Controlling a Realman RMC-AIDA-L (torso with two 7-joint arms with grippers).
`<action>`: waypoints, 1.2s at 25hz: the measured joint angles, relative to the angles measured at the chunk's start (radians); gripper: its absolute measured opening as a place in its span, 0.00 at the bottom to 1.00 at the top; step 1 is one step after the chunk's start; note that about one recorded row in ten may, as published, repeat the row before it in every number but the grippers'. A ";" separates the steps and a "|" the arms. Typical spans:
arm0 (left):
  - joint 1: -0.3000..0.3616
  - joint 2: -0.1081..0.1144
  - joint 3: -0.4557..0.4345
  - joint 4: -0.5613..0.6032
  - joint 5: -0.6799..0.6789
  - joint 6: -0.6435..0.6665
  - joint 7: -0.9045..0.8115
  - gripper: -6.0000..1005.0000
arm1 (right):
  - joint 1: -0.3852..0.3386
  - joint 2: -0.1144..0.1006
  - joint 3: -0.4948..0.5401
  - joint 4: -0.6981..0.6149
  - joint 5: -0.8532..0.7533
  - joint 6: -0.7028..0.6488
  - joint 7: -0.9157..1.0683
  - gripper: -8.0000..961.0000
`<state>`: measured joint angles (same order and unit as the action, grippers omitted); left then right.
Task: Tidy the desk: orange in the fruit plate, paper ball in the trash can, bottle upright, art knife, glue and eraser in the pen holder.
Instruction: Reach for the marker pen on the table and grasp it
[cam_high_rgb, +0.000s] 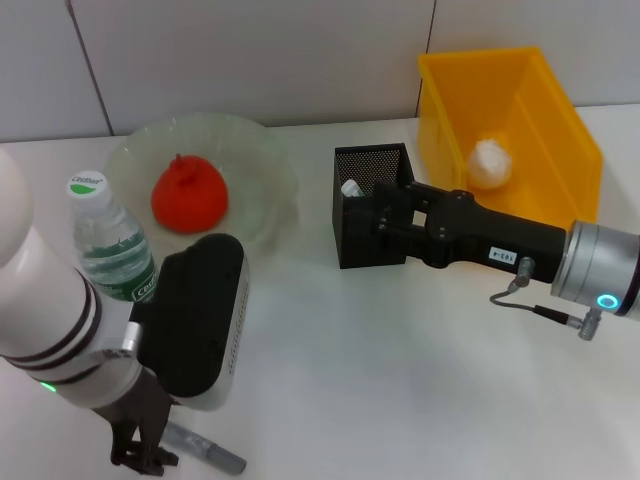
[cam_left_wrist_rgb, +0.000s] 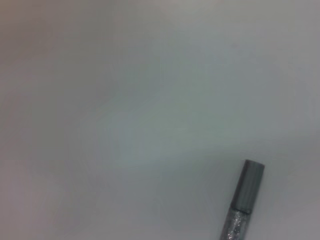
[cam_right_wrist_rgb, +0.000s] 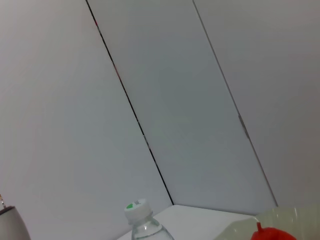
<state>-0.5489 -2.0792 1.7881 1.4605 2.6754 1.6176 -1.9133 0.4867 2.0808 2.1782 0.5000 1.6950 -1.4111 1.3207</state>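
The orange (cam_high_rgb: 187, 194) lies in the pale-green fruit plate (cam_high_rgb: 262, 150), seen too in the right wrist view as orange (cam_right_wrist_rgb: 273, 234). The bottle (cam_high_rgb: 111, 243) stands upright beside the plate, its cap (cam_right_wrist_rgb: 136, 206) up. The paper ball (cam_high_rgb: 490, 163) rests inside the yellow trash can (cam_high_rgb: 555, 110). My right gripper (cam_high_rgb: 372, 215) is in front of the black mesh pen holder (cam_high_rgb: 352, 250), where a small pale item (cam_high_rgb: 351, 188) shows. The grey glue (cam_high_rgb: 212, 454) lies on the desk at the near left, glue (cam_left_wrist_rgb: 243, 200), right by my left gripper (cam_high_rgb: 140, 450). The art knife and eraser are out of view.
The white desk meets a grey panelled wall (cam_high_rgb: 250, 50) at the back. The trash can stands close behind my right arm (cam_high_rgb: 590, 265). My left arm (cam_high_rgb: 50, 310) crosses in front of the bottle.
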 joint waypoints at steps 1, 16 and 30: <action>0.000 0.000 0.003 -0.004 -0.002 0.000 0.000 0.59 | -0.002 0.000 0.000 0.000 0.000 0.000 0.000 0.76; -0.001 -0.001 0.022 -0.011 -0.028 -0.008 -0.031 0.58 | -0.003 0.001 -0.001 -0.005 0.000 -0.003 0.013 0.76; -0.002 -0.001 0.025 -0.014 -0.028 -0.033 -0.016 0.58 | -0.008 0.002 0.000 -0.012 0.010 -0.020 0.015 0.76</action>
<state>-0.5509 -2.0800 1.8130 1.4462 2.6477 1.5846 -1.9297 0.4786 2.0830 2.1782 0.4878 1.7051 -1.4310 1.3353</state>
